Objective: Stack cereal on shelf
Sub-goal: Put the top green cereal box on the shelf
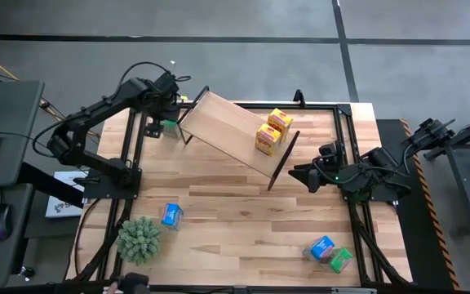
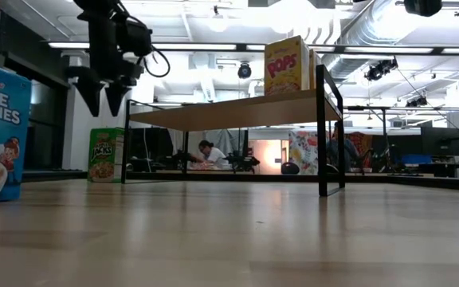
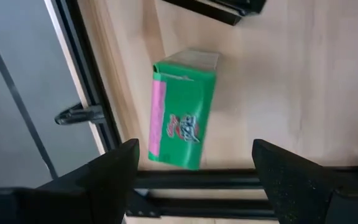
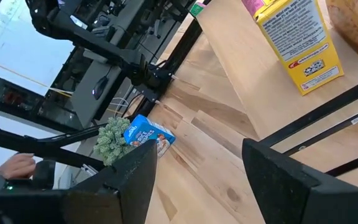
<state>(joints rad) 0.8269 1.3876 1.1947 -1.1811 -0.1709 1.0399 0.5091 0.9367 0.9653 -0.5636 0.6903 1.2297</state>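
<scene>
Between the spread fingers [image 3: 114, 180] of the left gripper [image 3: 194, 180], and just beyond their tips, a green cereal box [image 3: 180, 112] stands on the wooden tabletop [image 3: 291, 93], untouched, with a pink side panel showing. The low view shows this gripper [image 2: 102, 88] hanging open above the table, its two fingertips pointing down, with the same green box [image 2: 106, 155] standing upright farther back, near the far left leg of the shelf [image 2: 229, 110]. From above, the left gripper [image 1: 168, 102] sits at the far left corner of the table, by the left end of the shelf [image 1: 227, 131].

Past the parted fingers [image 4: 135, 180] of the right gripper [image 4: 197, 180], which hold nothing, the tabletop opens out. Closest beyond them is the shelf's black frame end [image 4: 328, 109] and light plank, with a yellow cereal box [image 4: 300, 40] standing on it. Farther off, a blue cereal box [image 4: 148, 135] stands on the table just beside the fuzzy green plant ball [image 4: 112, 140]. Beyond these, at the edge, a person's hand [image 4: 14, 167] shows.

Seen from above, the right gripper [image 1: 310, 175] hovers at the right end of the shelf, which lies slanted across the far half of the table. Two yellow boxes [image 1: 272, 131] stand on its right end, touching. Another blue box [image 1: 322, 247] and a second green box [image 1: 341, 259] lie together near the front right corner.
</scene>
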